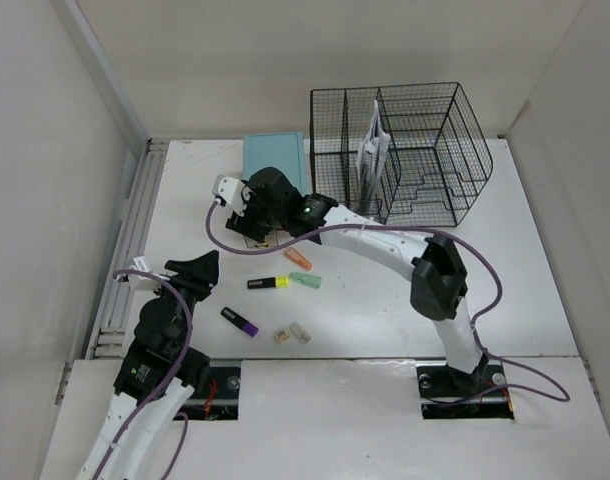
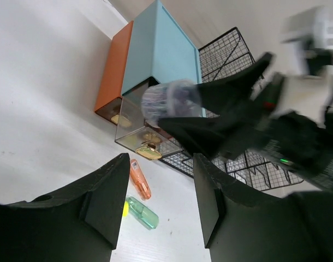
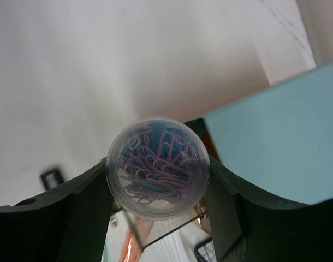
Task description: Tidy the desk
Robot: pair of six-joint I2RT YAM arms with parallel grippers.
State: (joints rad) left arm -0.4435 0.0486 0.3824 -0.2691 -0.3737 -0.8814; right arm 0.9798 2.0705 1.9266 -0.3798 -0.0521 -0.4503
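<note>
Gripping a small clear tub of paper clips (image 3: 157,168) across its round wall, the right claw (image 3: 158,188) has one finger on each side and the flat end faces its own camera. In the top view this claw sits at upper centre-left, just in front of the teal-topped drawer box (image 1: 275,155) and left of the wire rack (image 1: 415,150). The tub looks light, stiff and smooth, probably thin plastic. It could slip or twist if the squeeze is slack, and the clips would scatter if the lid popped, so a hold across the middle of the wall seems best. The left claw (image 2: 161,169) stands open and empty in the lower left of the top view, above the white desk (image 1: 385,310), which fills the middle of that frame. An orange marker (image 2: 140,179) and a green marker (image 2: 142,213) lie flat on it. They are slim, hard and likely to roll, so they are best pinched across the barrel at mid-length.
</note>
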